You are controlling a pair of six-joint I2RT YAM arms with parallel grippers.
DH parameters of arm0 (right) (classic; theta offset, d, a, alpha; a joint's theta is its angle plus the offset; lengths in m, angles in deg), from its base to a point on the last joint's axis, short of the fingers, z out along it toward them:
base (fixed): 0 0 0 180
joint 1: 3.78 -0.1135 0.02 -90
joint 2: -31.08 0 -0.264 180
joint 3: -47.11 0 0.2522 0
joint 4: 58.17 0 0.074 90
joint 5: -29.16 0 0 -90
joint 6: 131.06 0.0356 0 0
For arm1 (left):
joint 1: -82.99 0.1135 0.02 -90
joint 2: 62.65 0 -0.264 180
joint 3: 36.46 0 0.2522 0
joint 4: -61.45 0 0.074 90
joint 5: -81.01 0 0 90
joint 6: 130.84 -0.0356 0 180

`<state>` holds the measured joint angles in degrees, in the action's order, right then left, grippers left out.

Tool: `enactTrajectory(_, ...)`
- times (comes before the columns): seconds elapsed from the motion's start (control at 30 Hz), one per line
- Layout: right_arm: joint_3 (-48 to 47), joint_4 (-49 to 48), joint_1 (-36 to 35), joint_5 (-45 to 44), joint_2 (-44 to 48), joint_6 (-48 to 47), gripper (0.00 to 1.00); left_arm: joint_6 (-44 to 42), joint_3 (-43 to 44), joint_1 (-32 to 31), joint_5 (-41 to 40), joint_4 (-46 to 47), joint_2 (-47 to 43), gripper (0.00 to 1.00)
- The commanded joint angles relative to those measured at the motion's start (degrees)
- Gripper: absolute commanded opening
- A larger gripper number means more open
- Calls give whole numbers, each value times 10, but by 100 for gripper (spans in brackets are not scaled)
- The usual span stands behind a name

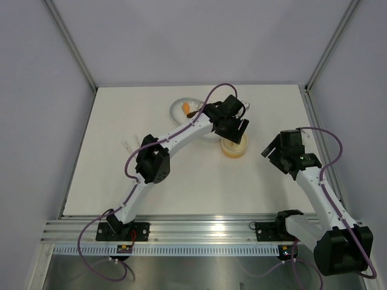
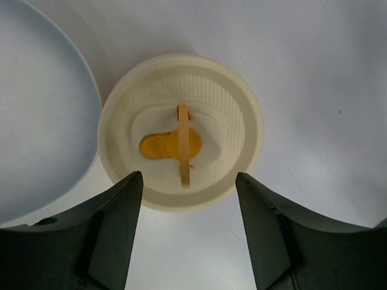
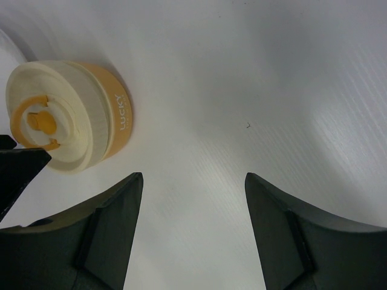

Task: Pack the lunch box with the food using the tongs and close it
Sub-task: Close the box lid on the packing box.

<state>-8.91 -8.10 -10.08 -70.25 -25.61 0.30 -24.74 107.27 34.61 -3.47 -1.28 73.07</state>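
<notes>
Evidently the closing step is all but done. The small round pale-yellow translucent plastic lunch box (image 3: 115,112) stands on the white table (image 3: 272,90) with its flat round ribbed lid (image 2: 217,115) already on top, the orange mark (image 2: 172,144) facing up.

The left pincer (image 2: 187,187) hangs straight over it, jaws spread wide with nothing between them. The lid lies directly below and just ahead of its fingertips (image 2: 130,187); neither finger seems to touch the rim. Just to this pincer's left sits the larger white oval dish (image 2: 36,121), close beside the box. From overhead, an orange bite-sized piece (image 1: 186,107) shows in that dish, behind the pincer's wrist.

The right pincer (image 3: 193,187) is likewise wide open and empty, over bare table. The lunch box lies ahead of it and off to its left, well apart.

A thin pale sliver (image 1: 129,146) on the table far behind the left pincer, beside that arm's elbow, may be the silvery tongs, though it is too small to be sure.

Next, I judge, the left pincer must lift straight up so that neither finger catches the lid's edge. Whether the lid is pressed fully home cannot be told from here, so a gentle downward press may be needed first. The piece in the dish suggests the packing may want checking.
</notes>
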Motion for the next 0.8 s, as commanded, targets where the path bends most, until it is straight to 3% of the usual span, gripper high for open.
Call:
enactTrajectory(0.0, -46, -12, 2, 21, -8, -28, 76, -7, -9, -7, -24, 4, -111, 67)
enactTrajectory(0.13, -84, -12, -33, 13, -36, -41, 76, 3, -91, 14, -44, 19, -208, 73)
enactTrajectory(0.27, -138, -13, -103, -41, -94, -45, 72, 42, -224, 71, -18, 62, -318, 73)
enactTrajectory(0.4, -200, -21, -134, -42, -177, -41, 69, 73, -369, 127, -9, 106, -416, 73)
enactTrajectory(0.63, -328, 0, -163, -56, -326, -29, 70, 81, -476, 167, -34, 107, -509, 73)
enactTrajectory(0.77, -350, 9, -178, -73, -362, -13, 63, 79, -515, 167, -29, 114, -524, 72)
